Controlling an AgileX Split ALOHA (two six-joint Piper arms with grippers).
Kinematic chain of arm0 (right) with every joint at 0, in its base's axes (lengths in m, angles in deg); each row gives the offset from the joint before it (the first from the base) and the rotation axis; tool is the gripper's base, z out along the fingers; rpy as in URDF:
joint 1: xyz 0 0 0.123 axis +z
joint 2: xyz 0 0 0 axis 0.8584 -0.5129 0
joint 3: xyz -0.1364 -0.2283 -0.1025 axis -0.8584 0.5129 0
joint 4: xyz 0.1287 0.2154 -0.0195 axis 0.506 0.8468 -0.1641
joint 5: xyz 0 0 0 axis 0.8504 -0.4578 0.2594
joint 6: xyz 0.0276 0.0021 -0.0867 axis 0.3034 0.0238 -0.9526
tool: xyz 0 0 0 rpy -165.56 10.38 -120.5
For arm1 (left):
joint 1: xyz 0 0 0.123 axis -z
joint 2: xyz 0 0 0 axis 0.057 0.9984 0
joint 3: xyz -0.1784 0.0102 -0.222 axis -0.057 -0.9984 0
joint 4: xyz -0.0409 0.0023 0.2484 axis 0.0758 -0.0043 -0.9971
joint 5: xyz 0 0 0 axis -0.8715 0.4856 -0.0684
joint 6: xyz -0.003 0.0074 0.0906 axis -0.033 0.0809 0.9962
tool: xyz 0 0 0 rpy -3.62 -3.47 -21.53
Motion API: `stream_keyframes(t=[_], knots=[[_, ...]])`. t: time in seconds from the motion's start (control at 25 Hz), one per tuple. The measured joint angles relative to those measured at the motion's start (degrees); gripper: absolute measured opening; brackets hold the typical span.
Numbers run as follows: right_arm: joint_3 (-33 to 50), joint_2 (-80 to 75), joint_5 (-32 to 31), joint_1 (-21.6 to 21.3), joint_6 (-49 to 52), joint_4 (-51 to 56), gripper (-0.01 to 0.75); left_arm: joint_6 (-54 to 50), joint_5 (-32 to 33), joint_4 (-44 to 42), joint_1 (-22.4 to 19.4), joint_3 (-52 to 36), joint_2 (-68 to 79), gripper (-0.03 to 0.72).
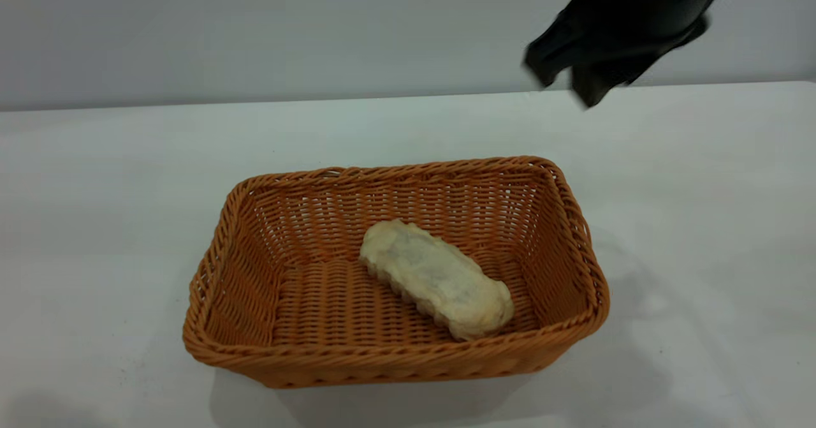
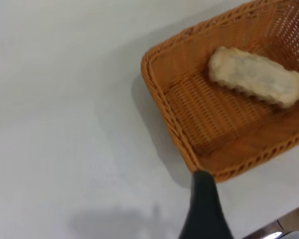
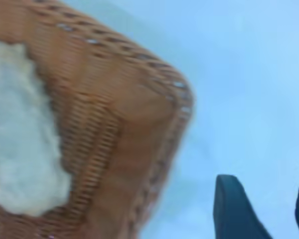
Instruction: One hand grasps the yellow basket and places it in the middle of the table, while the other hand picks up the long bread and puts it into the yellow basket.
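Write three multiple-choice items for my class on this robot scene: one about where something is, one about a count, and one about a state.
1. Where does the long bread lie?
A. On the table beside the basket
B. Inside the yellow basket
C. In an end effector

2. How many breads are in view?
A. One
B. Two
C. Three

3. Which side of the bread faces up?
A. The striped, ridged top
B. The flat, pale underside
C. It stands on end

Answers:
1 B, the bread rests on the basket's woven floor.
2 A, only one roll shows in any view.
3 B, a plain cream face shows, with the ridges only along its lower edge.

The right end effector hangs empty above the table, behind the basket.
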Motion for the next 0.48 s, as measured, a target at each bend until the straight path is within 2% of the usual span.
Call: stream_keyframes(t=[0.28,0.48], knots=[[0.0,7.2,-7.1,-1.1,0.3,-2.2,0.337,-1.9,0.9,-0.2,0.0,-7.9,-12.2,0.571],[0.1,12.9,-12.0,-1.2,2.1,-3.7,0.335,-3.0,2.9,-1.0,0.0,-10.1,-20.2,0.571]])
